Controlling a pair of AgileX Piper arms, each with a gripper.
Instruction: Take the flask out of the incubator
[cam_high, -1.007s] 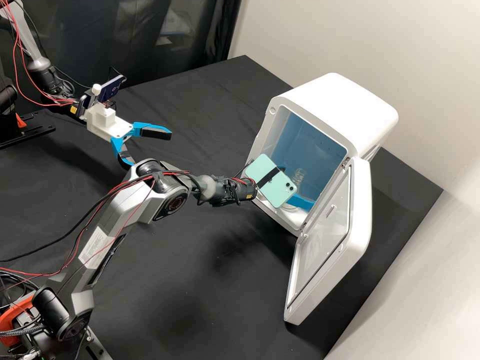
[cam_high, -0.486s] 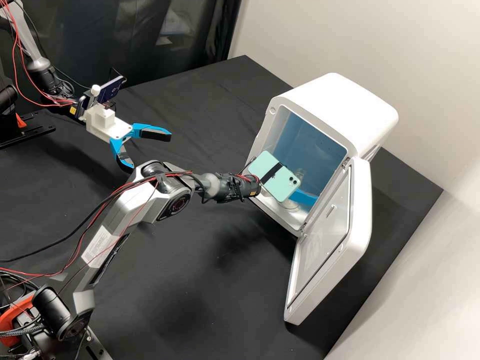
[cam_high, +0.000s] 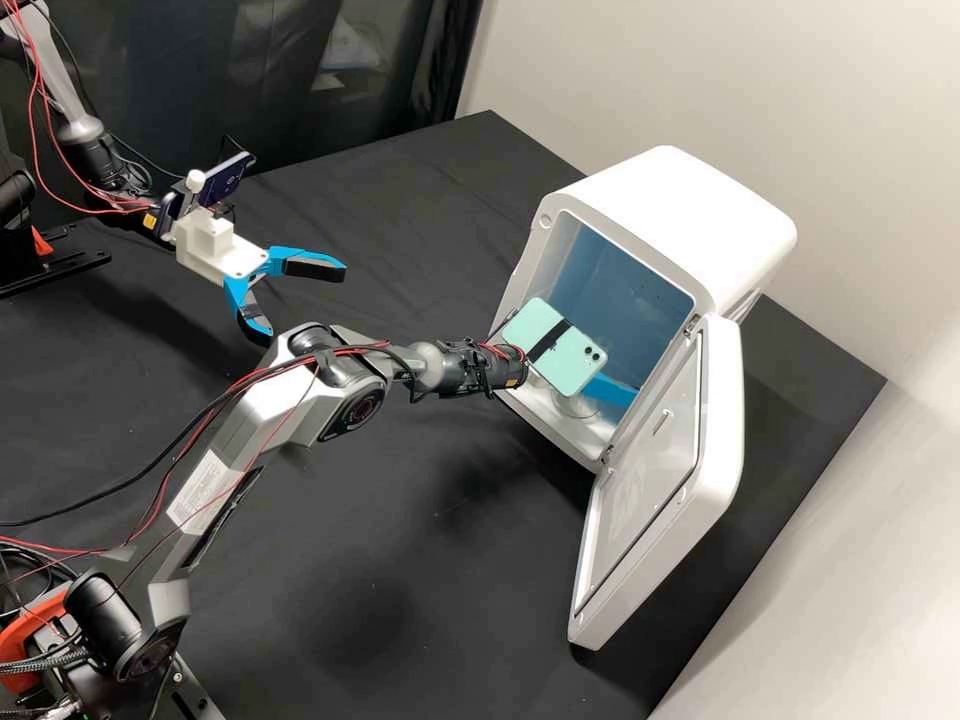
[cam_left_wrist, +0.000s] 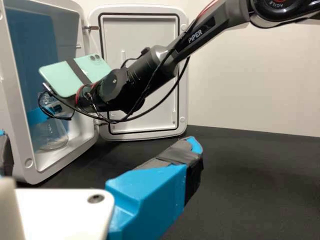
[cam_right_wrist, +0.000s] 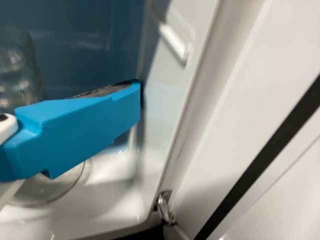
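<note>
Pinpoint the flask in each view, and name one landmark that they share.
High view: the flask stands on the incubator floor, mostly hidden behind the mint phone.
Left wrist view: flask stands inside the incubator, beneath the phone.
Right wrist view: flask seen close up as clear glass against the blue inner wall.
Shared landmark: the blue inner wall.

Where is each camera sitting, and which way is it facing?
High view: fixed above the bench, looking down; left claw and right arm show.
Left wrist view: on the left arm, facing the open incubator; left claw shows.
Right wrist view: on the right arm, inside the incubator, facing the flask; right claw shows.
Both wrist views share the flask.
</note>
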